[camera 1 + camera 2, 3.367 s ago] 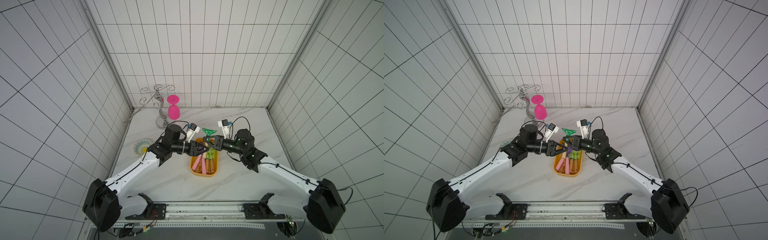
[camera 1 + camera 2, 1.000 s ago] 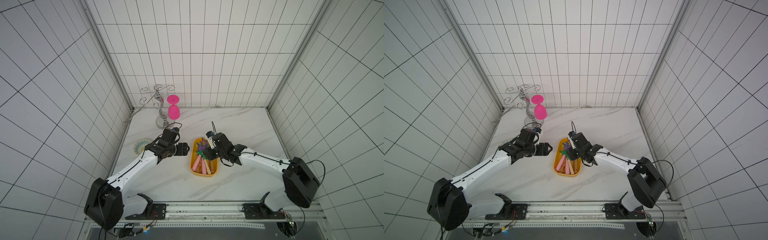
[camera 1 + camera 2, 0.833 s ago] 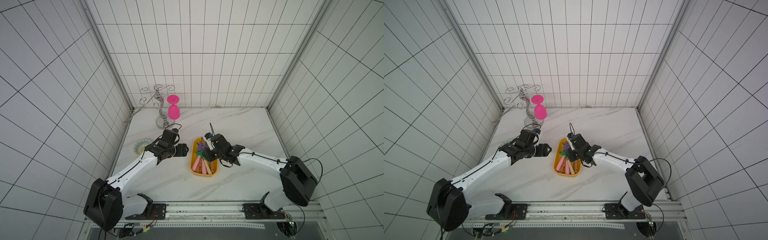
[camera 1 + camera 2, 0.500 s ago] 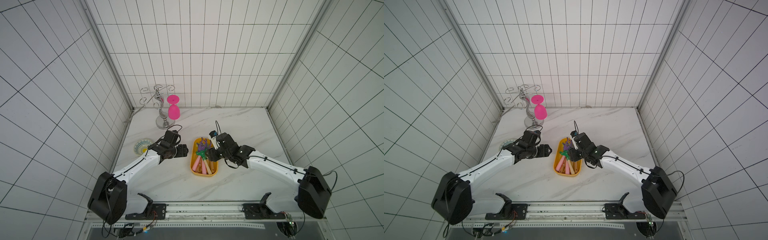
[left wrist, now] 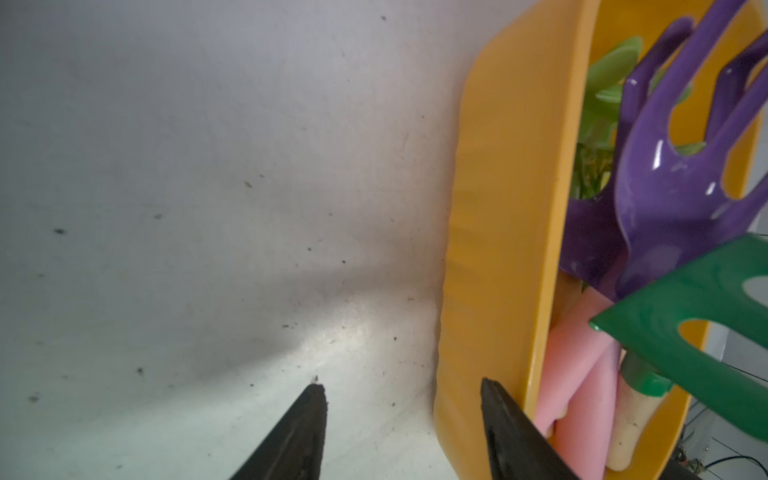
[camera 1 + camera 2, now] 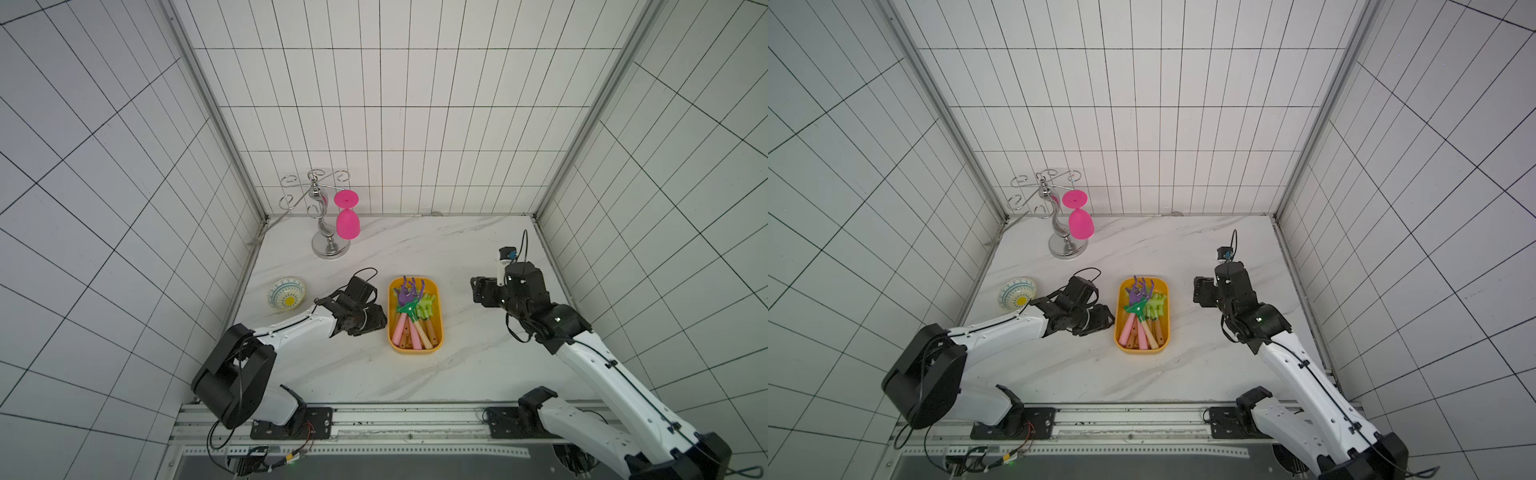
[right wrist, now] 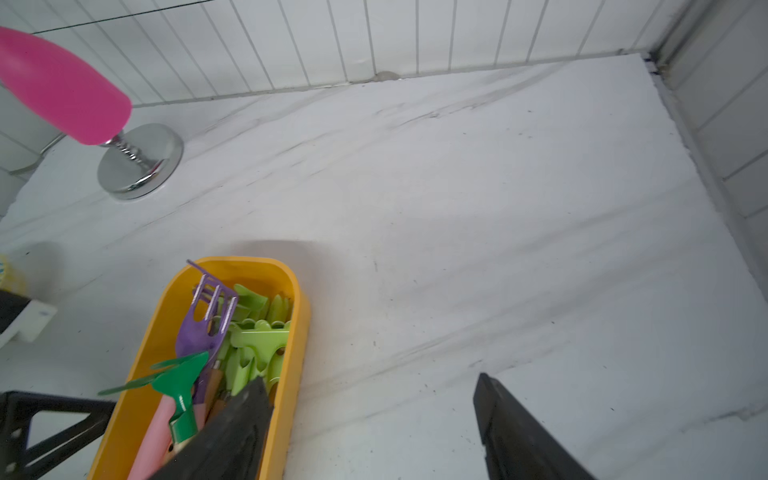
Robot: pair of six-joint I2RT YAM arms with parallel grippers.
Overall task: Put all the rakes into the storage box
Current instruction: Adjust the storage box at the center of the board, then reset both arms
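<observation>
The yellow-orange storage box (image 6: 391, 328) (image 6: 1118, 332) sits mid-table and holds several toy rakes. A dark green rake (image 6: 408, 308) (image 6: 1136, 309) (image 5: 685, 316) (image 7: 178, 374) lies on top, across a purple rake (image 6: 409, 291) and light green ones (image 6: 427, 307). My left gripper (image 6: 379, 322) (image 6: 1106, 320) (image 5: 401, 384) rests low beside the box's left wall, open, with only bare table between its fingers. To the right of the box, well apart from it, my right gripper (image 6: 478, 291) (image 6: 1200, 291) (image 7: 370, 378) hangs open and empty.
A chrome glass stand (image 6: 329, 245) with a pink goblet (image 6: 347, 222) hanging upside down stands at the back left. A small patterned bowl (image 6: 286, 294) sits by the left wall. Tiled walls close in the marble table (image 6: 457, 249) on three sides.
My right gripper has pulled back from over the box to the right, and its jaws have spread wider. The left gripper's jaws have widened beside the box. The green rake lies loose in the box.
</observation>
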